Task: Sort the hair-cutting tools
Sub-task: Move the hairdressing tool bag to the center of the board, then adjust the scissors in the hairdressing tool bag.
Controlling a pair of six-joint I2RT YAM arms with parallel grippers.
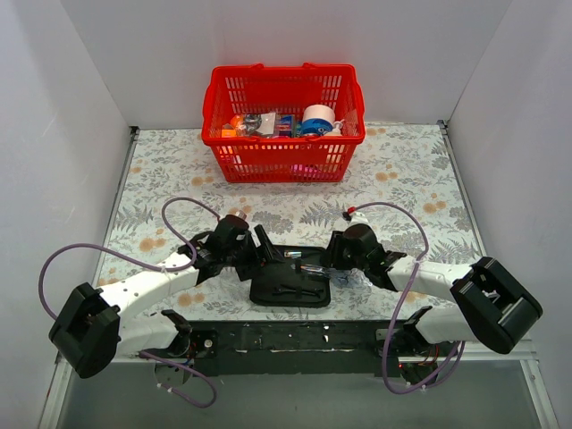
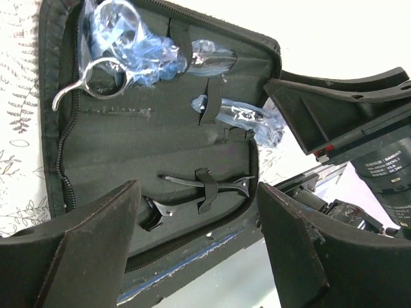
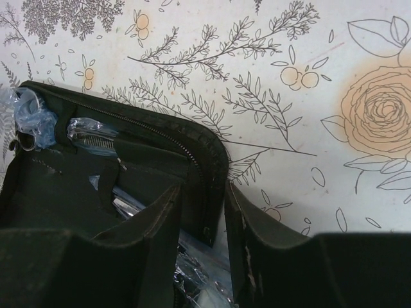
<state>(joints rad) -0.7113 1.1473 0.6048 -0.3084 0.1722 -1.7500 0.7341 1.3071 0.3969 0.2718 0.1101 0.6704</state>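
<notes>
right gripper (image 3: 202, 192) straddles pouch (image 2: 128, 147) edge, perhaps pinching it.

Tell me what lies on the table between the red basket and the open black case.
Nothing. In the top view, only bare floral table cover runs between the red basket and the open black case.

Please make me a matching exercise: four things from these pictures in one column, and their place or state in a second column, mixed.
1 red basket
2 silver scissors
3 black clip
4 left gripper

A under a strap in the open case
B open, holding nothing
C far side of the table
D partly in bluish plastic

Pairs: 1-C, 2-D, 3-A, 4-B
</notes>
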